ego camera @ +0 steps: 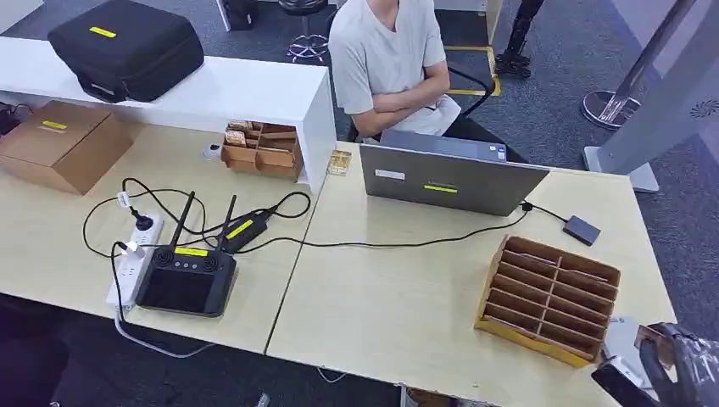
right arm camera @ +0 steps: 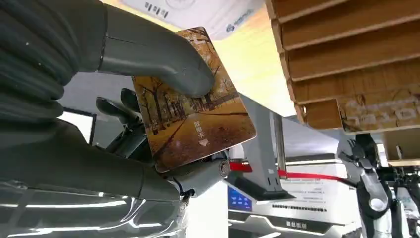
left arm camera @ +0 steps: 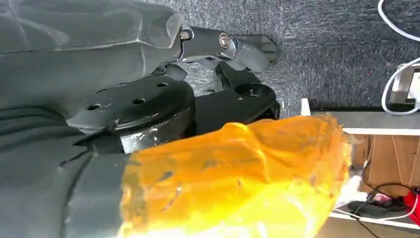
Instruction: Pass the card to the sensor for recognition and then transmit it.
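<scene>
Right robot hand point(right arm camera: 148, 124) pinching the card point(right arm camera: 193, 119) between thumb and fingers beside the slotted wooden rack point(ego camera: 549, 297) at the bench point(ego camera: 398, 305) edge — keep the card face flat and the pinch firm when presenting it to the sensor.

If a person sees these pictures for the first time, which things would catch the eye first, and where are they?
Probably the autumn-tree card, pinched in the right hand at the table's near right corner, beside the wooden slotted organizer. Next, the grey laptop at the far edge, with a person seated behind it, arms folded.
</scene>
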`<state>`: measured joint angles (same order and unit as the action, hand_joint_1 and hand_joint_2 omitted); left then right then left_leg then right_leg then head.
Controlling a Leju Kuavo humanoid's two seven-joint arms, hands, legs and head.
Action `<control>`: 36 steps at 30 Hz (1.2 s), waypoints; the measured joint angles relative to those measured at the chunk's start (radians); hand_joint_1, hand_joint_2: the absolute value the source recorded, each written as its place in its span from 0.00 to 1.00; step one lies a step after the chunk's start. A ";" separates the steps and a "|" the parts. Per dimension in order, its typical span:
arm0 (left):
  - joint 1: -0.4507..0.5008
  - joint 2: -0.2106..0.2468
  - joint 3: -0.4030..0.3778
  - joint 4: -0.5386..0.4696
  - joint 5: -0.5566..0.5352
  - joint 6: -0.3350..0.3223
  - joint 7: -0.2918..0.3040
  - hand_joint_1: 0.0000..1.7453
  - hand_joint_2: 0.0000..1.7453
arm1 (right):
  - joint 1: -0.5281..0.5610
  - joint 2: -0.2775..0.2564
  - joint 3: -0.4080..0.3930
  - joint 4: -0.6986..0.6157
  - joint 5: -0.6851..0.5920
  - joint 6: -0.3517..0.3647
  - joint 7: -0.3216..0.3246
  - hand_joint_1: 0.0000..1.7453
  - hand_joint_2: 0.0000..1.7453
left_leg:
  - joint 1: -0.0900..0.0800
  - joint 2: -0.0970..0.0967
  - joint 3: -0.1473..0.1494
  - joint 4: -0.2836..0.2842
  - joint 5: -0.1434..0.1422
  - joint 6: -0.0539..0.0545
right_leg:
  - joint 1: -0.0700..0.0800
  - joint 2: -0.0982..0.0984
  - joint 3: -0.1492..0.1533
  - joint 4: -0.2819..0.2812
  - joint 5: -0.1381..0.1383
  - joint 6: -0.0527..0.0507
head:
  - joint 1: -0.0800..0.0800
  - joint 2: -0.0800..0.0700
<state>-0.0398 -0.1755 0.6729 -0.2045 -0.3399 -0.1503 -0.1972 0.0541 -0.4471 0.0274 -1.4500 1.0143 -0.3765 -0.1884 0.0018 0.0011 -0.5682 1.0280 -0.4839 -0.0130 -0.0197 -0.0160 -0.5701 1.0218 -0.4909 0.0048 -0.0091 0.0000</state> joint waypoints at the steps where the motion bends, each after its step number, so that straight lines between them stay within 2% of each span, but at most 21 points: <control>1: 0.000 -0.001 0.000 0.000 0.000 0.000 0.000 0.00 0.00 | 0.004 0.005 0.002 0.006 0.000 -0.004 0.000 1.00 1.00 | 0.000 0.000 0.000 0.000 0.000 0.000 | 0.000 0.000 0.000 0.000 0.000 0.000 | 0.000 0.000; 12: 0.000 -0.004 0.001 0.000 -0.002 -0.001 0.001 0.00 0.00 | 0.046 0.084 0.037 0.142 0.002 -0.042 -0.008 1.00 1.00 | 0.000 0.000 0.000 0.000 0.000 0.000 | 0.000 0.000 0.000 0.000 0.000 0.000 | 0.000 0.000; 18: 0.000 -0.004 0.001 0.000 -0.004 -0.003 0.002 0.00 0.00 | 0.045 0.101 0.042 0.188 0.001 -0.062 -0.010 1.00 1.00 | 0.000 0.000 0.000 0.000 0.000 0.000 | 0.000 0.001 0.000 0.000 0.000 0.000 | 0.000 0.000; 29: 0.001 -0.002 0.002 0.000 -0.016 -0.012 0.005 0.00 0.00 | 0.018 0.095 0.037 0.159 0.000 -0.060 0.002 1.00 1.00 | 0.000 0.001 0.000 0.000 0.001 0.000 | 0.000 0.001 0.001 0.000 0.001 0.001 | 0.000 0.000; 36: 0.000 0.000 0.002 0.000 -0.023 -0.017 0.005 0.00 0.00 | -0.072 0.056 0.012 0.116 -0.017 -0.019 0.007 1.00 1.00 | 0.000 0.001 0.000 0.000 0.001 0.000 | 0.000 0.001 0.000 0.000 0.002 0.001 | 0.000 0.000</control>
<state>-0.0397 -0.1755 0.6748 -0.2045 -0.3624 -0.1675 -0.1919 -0.0183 -0.3914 0.0397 -1.3336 0.9972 -0.3956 -0.1812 0.0017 0.0024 -0.5679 1.0284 -0.4830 -0.0135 -0.0200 -0.0146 -0.5698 1.0219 -0.4894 0.0056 -0.0088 0.0000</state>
